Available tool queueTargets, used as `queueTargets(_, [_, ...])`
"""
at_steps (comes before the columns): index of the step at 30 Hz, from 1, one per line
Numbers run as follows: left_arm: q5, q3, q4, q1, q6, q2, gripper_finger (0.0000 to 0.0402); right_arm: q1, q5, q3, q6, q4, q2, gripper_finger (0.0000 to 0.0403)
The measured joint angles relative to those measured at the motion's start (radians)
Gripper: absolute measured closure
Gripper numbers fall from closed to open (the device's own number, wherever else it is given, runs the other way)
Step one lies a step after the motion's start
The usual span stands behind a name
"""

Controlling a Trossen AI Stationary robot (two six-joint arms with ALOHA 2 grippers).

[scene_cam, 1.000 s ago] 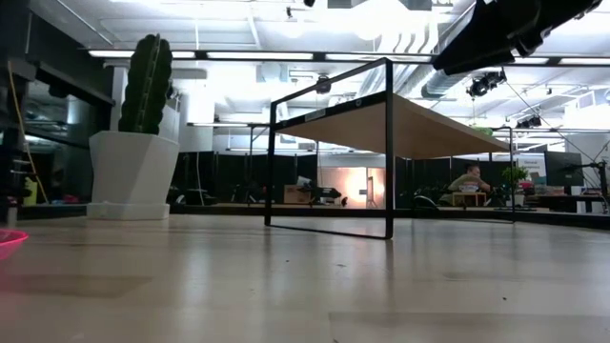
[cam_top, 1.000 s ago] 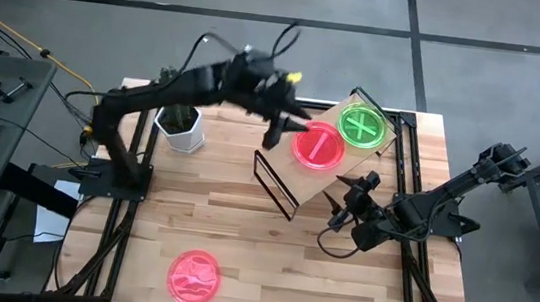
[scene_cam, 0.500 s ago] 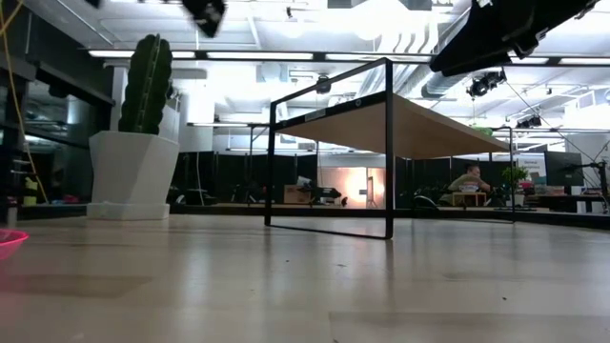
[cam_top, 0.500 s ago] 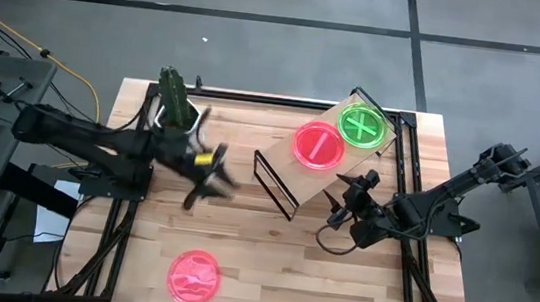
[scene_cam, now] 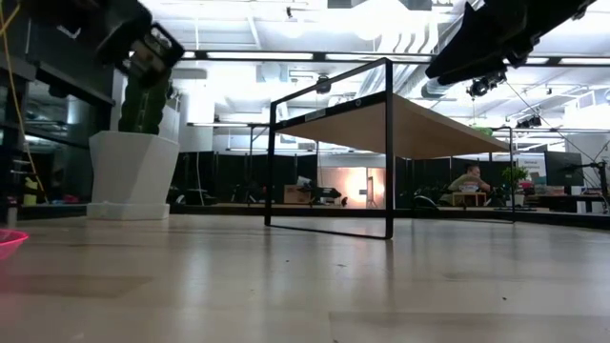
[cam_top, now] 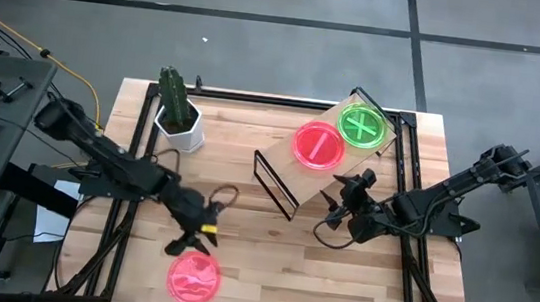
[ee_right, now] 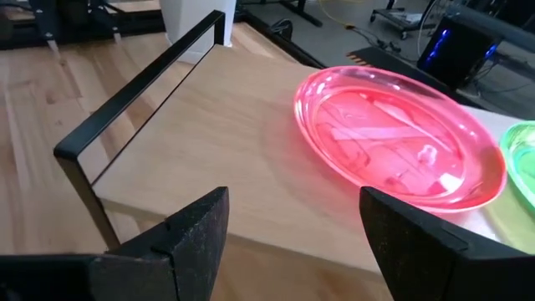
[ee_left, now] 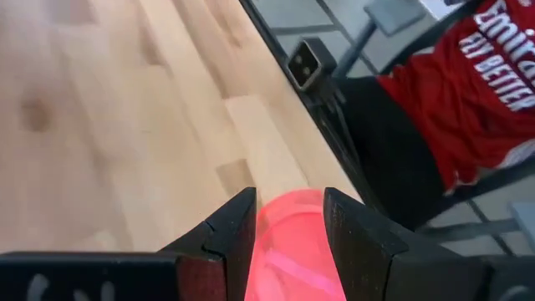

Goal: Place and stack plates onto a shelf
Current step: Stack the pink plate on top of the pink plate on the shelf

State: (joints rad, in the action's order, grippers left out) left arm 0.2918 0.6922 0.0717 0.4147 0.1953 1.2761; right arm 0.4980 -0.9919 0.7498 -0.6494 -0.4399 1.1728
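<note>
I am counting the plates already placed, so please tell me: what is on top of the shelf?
On the shelf lie a pink plate and a green plate, side by side. Whether more plates are stacked under them cannot be seen.

Counter (cam_top: 268,261): butcher-block wood strips, smooth, satin sheen; reflects the room in the low view. Shelf (ee_right: 226,159): pale plywood top, matt, fine grain, on a thin black metal wire frame (ee_right: 134,96), matt paint. Plates: translucent glossy plastic, neon pink (ee_right: 397,134) and neon green (cam_top: 363,126) on the shelf, another pink one (cam_top: 194,276) on the counter. Cactus pot (scene_cam: 132,174): white, smooth, faceted, matt. Gripper fingers (ee_right: 188,238): dark plastic, fine speckled texture.
</note>
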Motion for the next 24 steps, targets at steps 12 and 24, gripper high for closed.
queueTargets(12, [-0.001,0.0,-0.183,0.065,-0.031,0.313,0.0271,0.001,0.029,0.0,-0.006,-0.002,0.0,0.0142])
queueTargets(24, [-0.099,0.0,-0.166,0.065,-0.145,0.413,0.0271,0.001,0.031,0.0,-0.022,-0.004,0.0,0.0142])
